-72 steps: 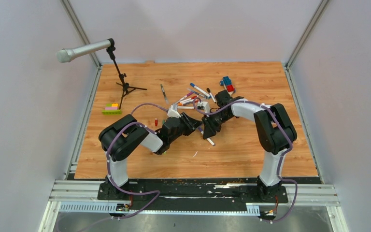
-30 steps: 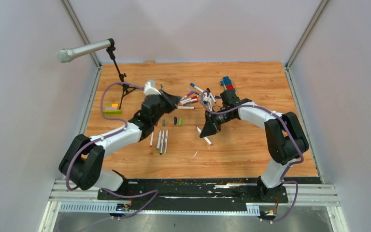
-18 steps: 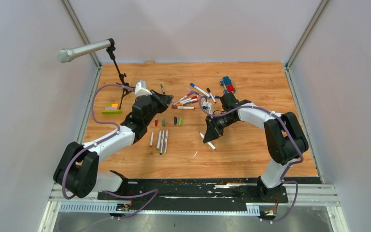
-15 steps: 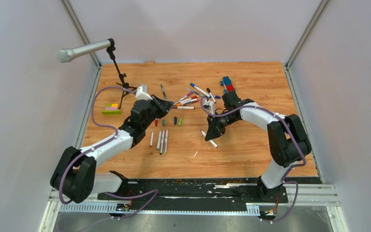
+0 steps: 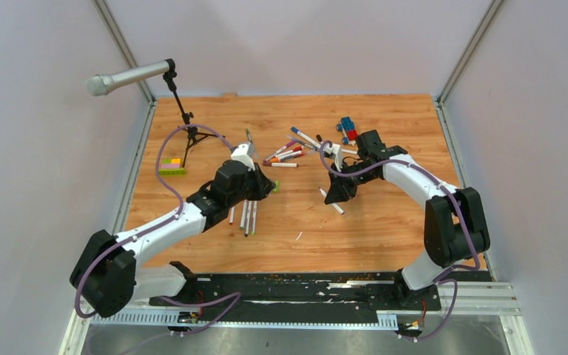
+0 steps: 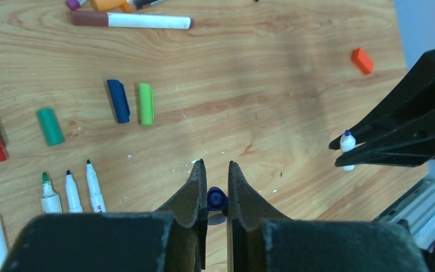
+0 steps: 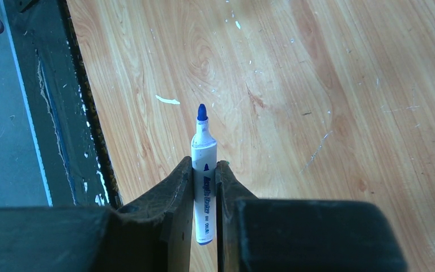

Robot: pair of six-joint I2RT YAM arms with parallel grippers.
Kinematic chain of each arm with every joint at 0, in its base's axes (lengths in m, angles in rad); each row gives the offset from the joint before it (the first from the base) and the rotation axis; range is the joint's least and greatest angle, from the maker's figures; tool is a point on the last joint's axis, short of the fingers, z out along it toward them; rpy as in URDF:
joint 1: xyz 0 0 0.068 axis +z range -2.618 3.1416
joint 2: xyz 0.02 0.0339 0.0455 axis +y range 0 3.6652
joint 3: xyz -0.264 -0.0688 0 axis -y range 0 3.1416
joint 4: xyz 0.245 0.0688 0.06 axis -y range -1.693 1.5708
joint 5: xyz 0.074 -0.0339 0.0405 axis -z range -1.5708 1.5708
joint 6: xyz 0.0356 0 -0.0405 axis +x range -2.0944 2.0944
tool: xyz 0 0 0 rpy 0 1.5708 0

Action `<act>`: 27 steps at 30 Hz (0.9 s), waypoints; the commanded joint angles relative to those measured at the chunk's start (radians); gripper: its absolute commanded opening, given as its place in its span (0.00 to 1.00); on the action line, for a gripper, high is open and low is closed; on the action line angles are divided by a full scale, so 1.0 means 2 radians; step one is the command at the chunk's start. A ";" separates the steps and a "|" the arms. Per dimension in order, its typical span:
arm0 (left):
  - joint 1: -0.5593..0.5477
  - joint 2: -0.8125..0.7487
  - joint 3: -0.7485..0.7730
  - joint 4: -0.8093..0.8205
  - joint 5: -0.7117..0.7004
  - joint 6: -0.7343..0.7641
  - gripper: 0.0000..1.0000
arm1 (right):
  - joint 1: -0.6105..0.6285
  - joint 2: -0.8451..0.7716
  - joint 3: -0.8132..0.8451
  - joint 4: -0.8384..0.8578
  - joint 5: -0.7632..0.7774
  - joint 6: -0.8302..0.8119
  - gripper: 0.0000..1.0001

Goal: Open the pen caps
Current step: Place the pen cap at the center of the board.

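Blue cap [image 6: 217,199] sits clamped in my left jaws; my right jaws grip a blue-tipped uncapped pen [image 7: 204,156].

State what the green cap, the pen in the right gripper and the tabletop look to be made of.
Green cap: likely moulded plastic, with even colour and a soft sheen.
Blue-tipped pen: white plastic barrel, smooth with printed lettering; the tip looks like felt.
Table: wood or wood-look laminate, with visible grain and scuffs; cannot tell which.

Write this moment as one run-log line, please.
left fingers: shut on blue cap | right fingers: shut on uncapped blue pen | status: cap off pen
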State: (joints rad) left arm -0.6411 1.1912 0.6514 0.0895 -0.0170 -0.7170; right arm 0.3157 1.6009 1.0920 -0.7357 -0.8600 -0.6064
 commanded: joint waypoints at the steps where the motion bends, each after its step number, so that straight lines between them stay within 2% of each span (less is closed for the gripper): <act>1: -0.019 0.033 0.040 -0.042 -0.022 0.050 0.00 | -0.006 -0.021 0.016 -0.011 -0.003 -0.024 0.01; 7: -0.029 0.109 0.104 -0.090 -0.024 0.072 0.01 | -0.010 -0.025 0.017 -0.014 -0.005 -0.027 0.01; 20: -0.039 0.275 0.231 -0.132 -0.017 0.086 0.05 | -0.010 -0.022 0.017 -0.019 -0.007 -0.032 0.01; 27: -0.040 0.321 0.269 -0.161 -0.048 0.093 0.07 | -0.010 -0.019 0.017 -0.020 -0.010 -0.034 0.01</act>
State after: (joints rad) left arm -0.7151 1.8126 1.1328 -0.1925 -0.0635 -0.5629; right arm 0.2996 1.5867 1.0935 -0.7700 -0.8551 -0.6441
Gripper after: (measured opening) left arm 0.140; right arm 0.157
